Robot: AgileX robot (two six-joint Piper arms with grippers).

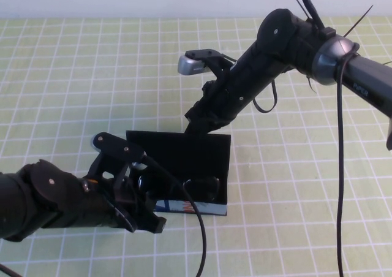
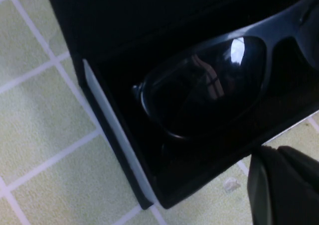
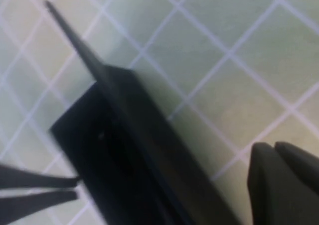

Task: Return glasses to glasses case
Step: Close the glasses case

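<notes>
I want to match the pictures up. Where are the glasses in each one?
High view: the glasses lie inside the glasses case, beside the left pincer.
Left wrist view: glasses fill the case.
Right wrist view: not visible; right pincer near the lid.
Shared landmark: the case.

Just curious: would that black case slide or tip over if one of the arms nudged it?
Probably slide. The case sits low and flat on the table, so tipping seems unlikely. It looks light, with only the glasses inside. Its raised lid looks thin and may flex. Left gripper is at its front; right gripper behind.
</notes>
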